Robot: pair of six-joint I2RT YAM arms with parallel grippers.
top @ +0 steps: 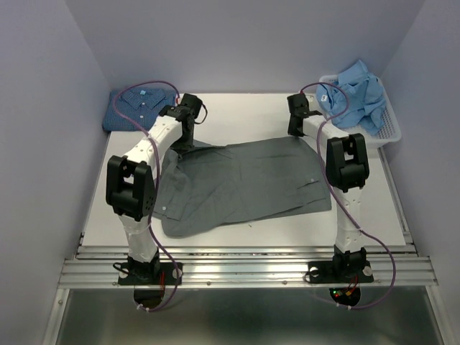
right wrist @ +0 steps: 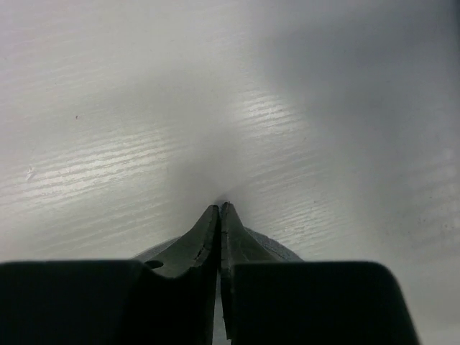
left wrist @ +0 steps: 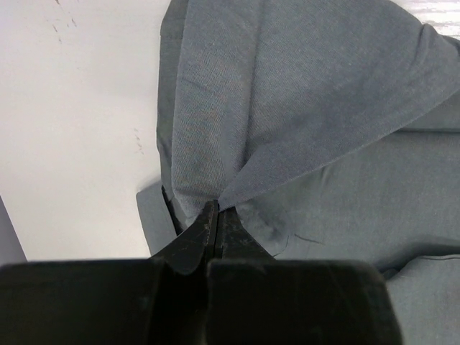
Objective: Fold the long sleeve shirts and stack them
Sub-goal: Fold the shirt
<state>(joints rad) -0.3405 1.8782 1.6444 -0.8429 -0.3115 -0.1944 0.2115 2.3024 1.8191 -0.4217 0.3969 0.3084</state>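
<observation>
A white counter (top: 237, 115) carries a grey shirt (top: 244, 183) spread wide across its middle, rumpled and lying at a slight angle, with one corner reaching toward the near left edge. At the far right corner, a light blue shirt (top: 359, 90) sits bunched in a white mesh basket (top: 384, 136), spilling over its rim. At the far left corner, a dark blue dotted shirt (top: 136, 108) lies folded, collar up, well apart from the grey one. The left gripper (left wrist: 218, 208) is clamped on the grey shirt's far left edge, and the cloth rises in a tented fold from its closed tips. The right gripper (right wrist: 219, 208) hangs at the shirt's far right corner, its jaws pressed together over bare counter; the wrist view does not show whether any cloth is caught between them.
</observation>
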